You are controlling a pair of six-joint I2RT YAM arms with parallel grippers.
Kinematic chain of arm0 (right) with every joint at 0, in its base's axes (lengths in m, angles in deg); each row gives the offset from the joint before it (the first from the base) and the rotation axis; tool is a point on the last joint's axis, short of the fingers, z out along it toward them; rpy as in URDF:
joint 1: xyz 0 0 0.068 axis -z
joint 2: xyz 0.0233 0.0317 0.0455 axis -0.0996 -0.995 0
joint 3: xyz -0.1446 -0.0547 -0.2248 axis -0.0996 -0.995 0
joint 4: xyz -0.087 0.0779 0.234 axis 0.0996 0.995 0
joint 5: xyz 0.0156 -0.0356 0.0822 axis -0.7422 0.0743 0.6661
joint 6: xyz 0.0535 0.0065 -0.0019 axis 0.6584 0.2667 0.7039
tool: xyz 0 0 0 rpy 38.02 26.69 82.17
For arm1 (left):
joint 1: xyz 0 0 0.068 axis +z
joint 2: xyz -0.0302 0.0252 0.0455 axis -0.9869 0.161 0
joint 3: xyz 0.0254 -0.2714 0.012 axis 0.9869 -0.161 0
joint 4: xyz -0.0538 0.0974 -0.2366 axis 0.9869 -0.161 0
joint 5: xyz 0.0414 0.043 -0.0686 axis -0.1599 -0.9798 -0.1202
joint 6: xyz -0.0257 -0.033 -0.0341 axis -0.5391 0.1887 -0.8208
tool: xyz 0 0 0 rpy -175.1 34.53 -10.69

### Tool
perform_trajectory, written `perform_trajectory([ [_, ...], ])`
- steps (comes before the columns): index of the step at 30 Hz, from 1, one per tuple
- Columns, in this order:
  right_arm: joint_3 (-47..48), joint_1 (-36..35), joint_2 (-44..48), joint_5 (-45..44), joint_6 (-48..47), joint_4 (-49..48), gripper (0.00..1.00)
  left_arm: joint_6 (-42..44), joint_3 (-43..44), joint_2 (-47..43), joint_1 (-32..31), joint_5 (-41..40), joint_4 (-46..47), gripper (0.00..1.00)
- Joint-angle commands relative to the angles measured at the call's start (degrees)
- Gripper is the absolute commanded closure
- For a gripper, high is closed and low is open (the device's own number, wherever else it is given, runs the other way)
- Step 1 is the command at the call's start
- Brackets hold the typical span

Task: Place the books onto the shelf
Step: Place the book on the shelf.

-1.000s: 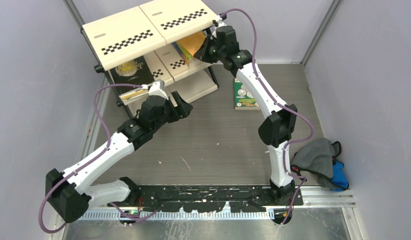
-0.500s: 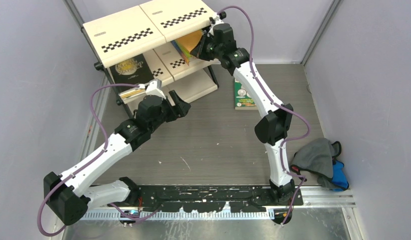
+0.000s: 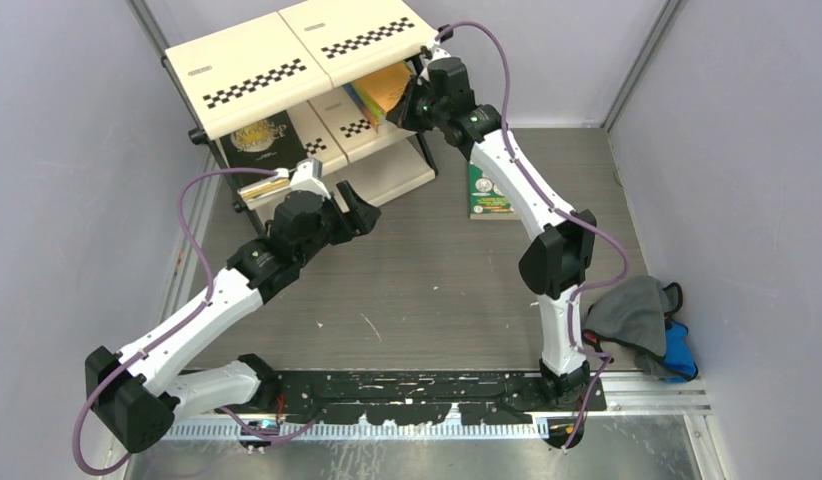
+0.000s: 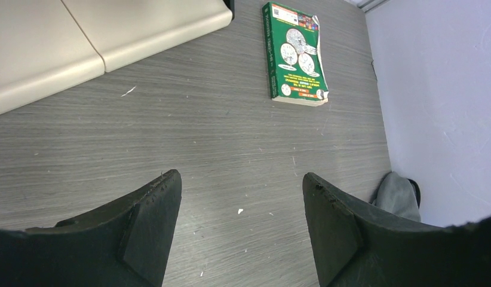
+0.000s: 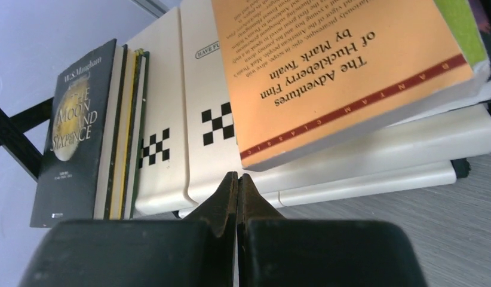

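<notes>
One three-tier cream plastic shelf (image 3: 257,60) with checkered strips holds, on its middle tier, one black gold-lettered paperback (image 5: 73,137) lying flat on top of a stack at the left end and one orange paperback (image 5: 350,72) tilted over one lime-green book (image 5: 464,24). One dark green paperback (image 4: 294,54) lies flat on the grey table (image 4: 201,131), right of the shelf. The right gripper (image 5: 238,179) is pressed together, empty, just below the orange paperback. The left gripper (image 4: 240,179) hangs spread, empty, above the table.

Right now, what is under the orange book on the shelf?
A lime green book shows beneath the orange book at one corner, both above a cream panel of the shelf. Anything else beneath is covered.
</notes>
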Motion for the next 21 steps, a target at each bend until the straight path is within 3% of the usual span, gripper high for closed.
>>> perform_trajectory([
  [1, -5.64, -0.3, 7.9, -2.64, -2.15, -6.72, 0.99, 0.3, 1.13, -0.36, 0.36, 1.04, 1.65, 0.26],
  [21, -8.65, -0.41, 4.84, -4.34, -0.88, -12.75, 0.99, 2.11, 0.55, -1.54, 0.32, 0.19, -0.16, 0.26],
])
